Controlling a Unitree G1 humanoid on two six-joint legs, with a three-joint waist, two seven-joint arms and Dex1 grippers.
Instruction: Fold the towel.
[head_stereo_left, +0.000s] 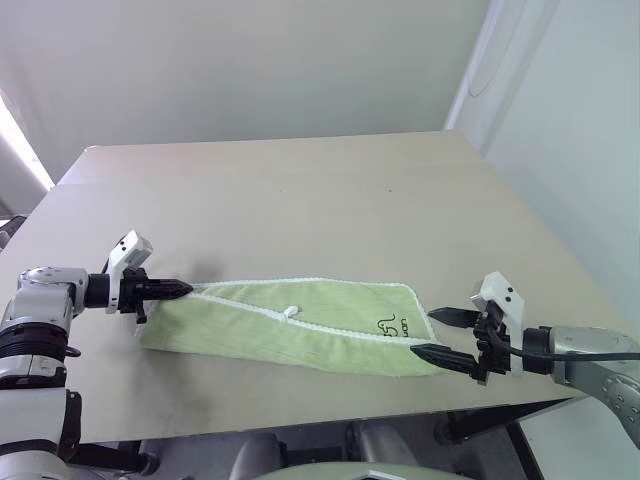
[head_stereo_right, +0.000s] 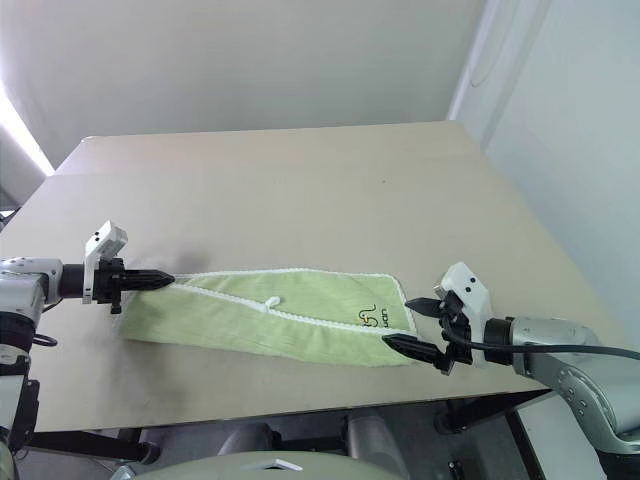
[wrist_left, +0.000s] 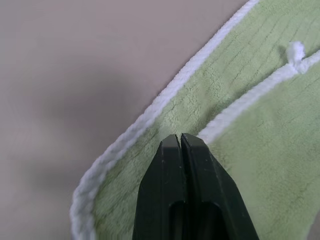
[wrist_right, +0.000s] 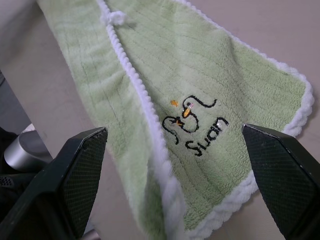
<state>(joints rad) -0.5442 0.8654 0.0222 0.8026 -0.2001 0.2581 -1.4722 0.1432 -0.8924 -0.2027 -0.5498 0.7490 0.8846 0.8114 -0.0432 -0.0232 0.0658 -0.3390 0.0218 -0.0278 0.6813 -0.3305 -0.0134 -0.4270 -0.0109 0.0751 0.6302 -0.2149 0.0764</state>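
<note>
The lime-green towel lies folded lengthwise on the table, as a long strip with white trim. It carries a small white loop and a dark logo near its right end. My left gripper is shut at the towel's far-left corner. In the left wrist view its fingertips press together right where the white trim ends. My right gripper is open at the towel's right end. Its fingers stand on either side of the logo corner without touching the cloth.
The beige table stretches back bare behind the towel. Its front edge runs just below the towel and both grippers, and its right edge passes close by my right arm. A pale wall stands beyond the table.
</note>
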